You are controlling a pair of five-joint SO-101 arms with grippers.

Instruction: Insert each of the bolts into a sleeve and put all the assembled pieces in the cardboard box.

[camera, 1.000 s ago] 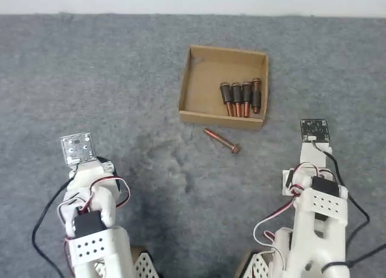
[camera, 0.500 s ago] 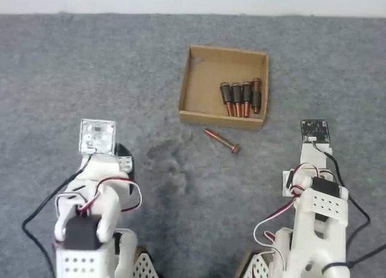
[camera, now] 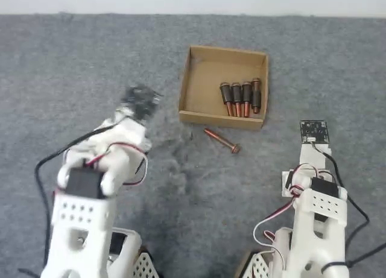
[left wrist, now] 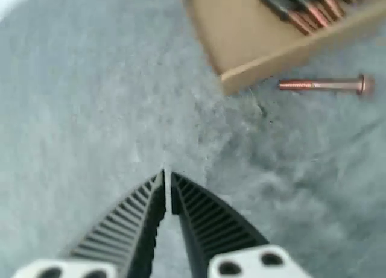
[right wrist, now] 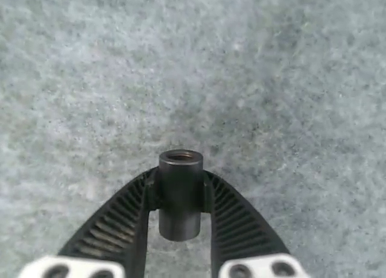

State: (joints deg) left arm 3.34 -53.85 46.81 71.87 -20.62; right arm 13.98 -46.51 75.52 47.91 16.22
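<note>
1. The left gripper [left wrist: 167,175] has its jaws pressed together on nothing, poised above the grey carpet [camera: 90,61].
2. The right gripper [right wrist: 180,178] clamps a dark sleeve [right wrist: 180,193] across its middle. The sleeve's long axis runs out along the fingers, and its open threaded bore faces up.
3. The last loose bolt [camera: 221,140] lies flat on the carpet, just outside the near wall of the cardboard box [camera: 192,79] and apart from it.
4. The bolt's long axis runs diagonally. Its head points toward the right arm's side and its tip toward the box.
5. The bolt sits between the two arms, neither plainly closer. It lies ahead of the empty left jaws and off toward the box, so that arm looks the likelier to fetch it.
6. Four assembled pieces [camera: 241,98] lie side by side inside the box, against its near wall.
</note>
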